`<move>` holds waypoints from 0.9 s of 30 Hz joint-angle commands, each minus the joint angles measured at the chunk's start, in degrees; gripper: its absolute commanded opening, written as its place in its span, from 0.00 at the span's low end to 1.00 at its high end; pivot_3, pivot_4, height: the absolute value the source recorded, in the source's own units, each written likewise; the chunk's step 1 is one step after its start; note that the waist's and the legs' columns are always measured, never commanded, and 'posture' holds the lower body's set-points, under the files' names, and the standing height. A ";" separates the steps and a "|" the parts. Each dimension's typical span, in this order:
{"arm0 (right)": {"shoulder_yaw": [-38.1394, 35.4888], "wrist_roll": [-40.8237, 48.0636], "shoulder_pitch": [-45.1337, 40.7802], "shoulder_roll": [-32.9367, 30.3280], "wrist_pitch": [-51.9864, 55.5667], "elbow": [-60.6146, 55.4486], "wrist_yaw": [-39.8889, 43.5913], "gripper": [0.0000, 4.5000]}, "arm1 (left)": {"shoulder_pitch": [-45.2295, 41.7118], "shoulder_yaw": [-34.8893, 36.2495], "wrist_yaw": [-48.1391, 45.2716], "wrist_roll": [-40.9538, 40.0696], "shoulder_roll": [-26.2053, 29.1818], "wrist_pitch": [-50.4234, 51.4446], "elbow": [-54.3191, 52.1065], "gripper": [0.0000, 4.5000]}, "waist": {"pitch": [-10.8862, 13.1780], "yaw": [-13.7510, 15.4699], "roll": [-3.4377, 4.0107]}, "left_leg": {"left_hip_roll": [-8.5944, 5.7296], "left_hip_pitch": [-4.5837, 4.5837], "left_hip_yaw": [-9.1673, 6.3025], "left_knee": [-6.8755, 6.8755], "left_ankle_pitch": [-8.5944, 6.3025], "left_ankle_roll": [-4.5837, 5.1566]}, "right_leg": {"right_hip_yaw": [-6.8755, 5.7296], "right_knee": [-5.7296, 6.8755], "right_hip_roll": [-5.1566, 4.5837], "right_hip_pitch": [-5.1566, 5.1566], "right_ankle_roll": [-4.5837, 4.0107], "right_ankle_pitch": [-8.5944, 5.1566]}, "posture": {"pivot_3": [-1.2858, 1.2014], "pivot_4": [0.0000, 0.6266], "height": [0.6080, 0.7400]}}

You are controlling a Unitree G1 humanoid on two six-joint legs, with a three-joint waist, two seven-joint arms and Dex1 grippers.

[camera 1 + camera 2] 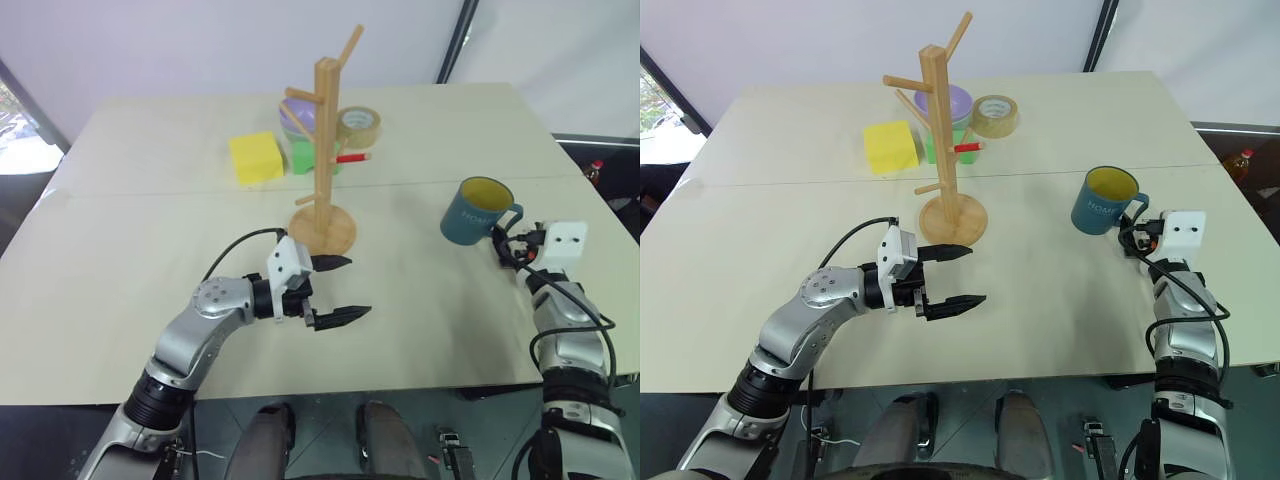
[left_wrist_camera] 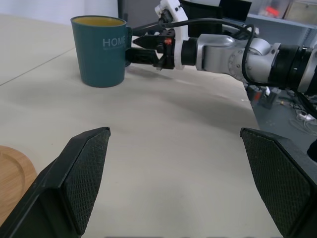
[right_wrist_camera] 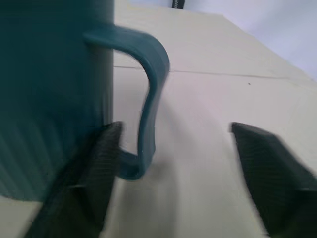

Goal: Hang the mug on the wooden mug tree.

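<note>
Right gripper (image 3: 171, 163) sits at the teal-blue ceramic mug (image 1: 478, 212) with yellow interior, its two black fingers parted and straddling the looped handle (image 3: 148, 99): one finger in the gap between handle and mug wall, the other outside, well clear. Not yet clamped; likely mid-closing for a handle grasp, which would leave the loop's upper part free for a peg. The mug stands upright on the beige table (image 1: 150, 300), on the robot's right, well apart from the tall light-wood mug tree (image 1: 324, 150) on its round disc base near table centre. Left gripper (image 1: 335, 290) has its jaws wide apart and empty, hovering low just in front of the tree base, pointing toward the mug, probably waiting to steady the stand. Behind the tree: yellow block (image 1: 255, 157), purple bowl (image 1: 958, 100), tape roll (image 1: 359, 124).
</note>
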 commanded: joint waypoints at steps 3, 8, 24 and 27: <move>0.18 1.01 -0.88 -0.81 -0.82 -1.61 1.54 0.07 | -0.07 1.33 0.35 -0.10 0.43 -1.13 -2.32 1.00 | 0.00 0.08 0.00 | 0.00 0.00 0.00 0.00 0.00 0.00 | 0.00 0.00 0.01 0.00 0.00 0.00 | 0.52 0.24 1.00; 1.09 1.67 0.25 -0.89 -0.06 -5.08 3.00 0.01 | 0.42 2.02 0.81 -0.17 0.90 -1.17 -2.38 1.00 | 0.01 0.19 0.01 | 0.01 0.00 -0.01 0.00 0.00 0.00 | -0.04 -0.03 0.04 0.06 0.00 0.00 | 0.52 0.24 1.00; 15.08 9.80 -8.10 -15.51 23.84 -43.22 24.25 0.01 | -0.55 19.28 1.03 -5.95 5.94 -1.61 4.14 1.00 | 0.11 0.17 0.14 | 0.39 -0.02 -0.08 0.00 0.00 -0.01 | 0.01 0.02 0.41 -0.09 -0.11 0.05 | 0.52 0.24 1.00; 18.28 8.54 -13.43 -16.81 26.02 -41.90 27.04 0.01 | -0.99 21.61 0.37 -7.91 6.98 -0.90 4.36 1.00 | 0.12 0.38 0.13 | 0.39 -0.10 -0.08 0.00 0.00 -0.01 | -0.03 -0.11 0.41 -0.09 -0.14 0.06 | 0.52 0.24 1.00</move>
